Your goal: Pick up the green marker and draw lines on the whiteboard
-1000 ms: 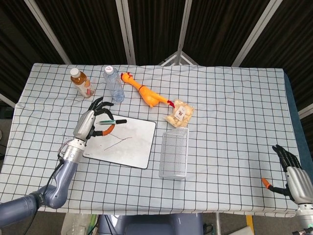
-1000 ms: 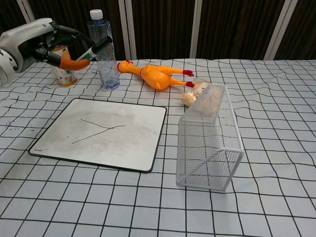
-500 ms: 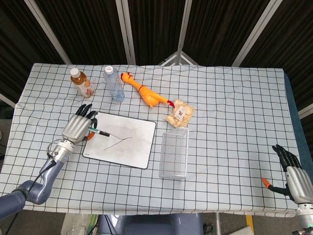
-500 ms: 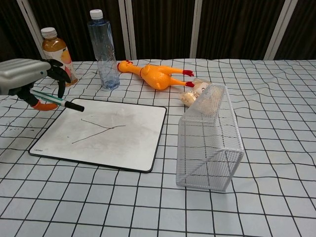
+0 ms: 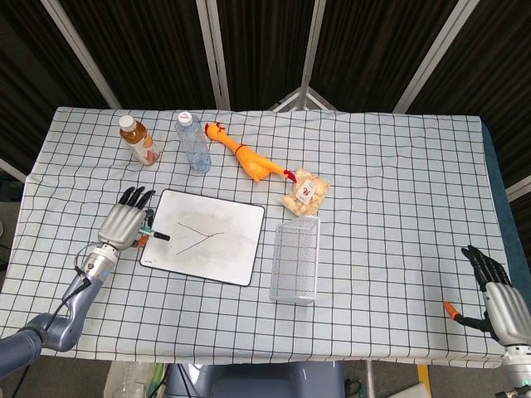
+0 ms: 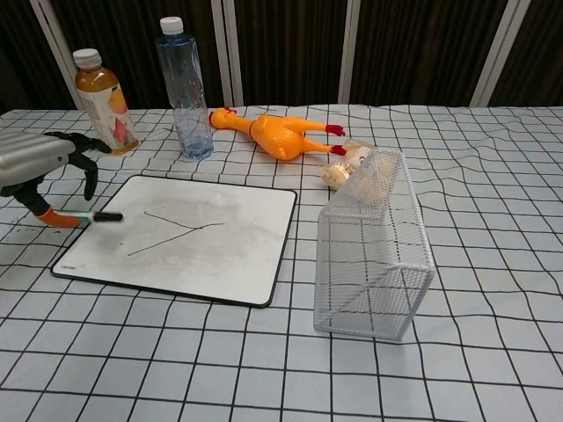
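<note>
Sideways, green marker (image 6: 95, 215) tip toward whiteboard (image 6: 211, 255)

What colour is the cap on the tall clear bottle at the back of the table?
White. The bottle's cap shows best in the chest view.

Bright, even overhead light (shadows faint), sharp focus.

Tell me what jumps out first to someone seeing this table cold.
The orange rubber chicken lies at the far middle of the table, by far the brightest thing. Nearer, the whiteboard shows thin drawn lines, and the left hand holds the green marker at its left edge. A white wire basket lies on its side just right of the board.
</note>
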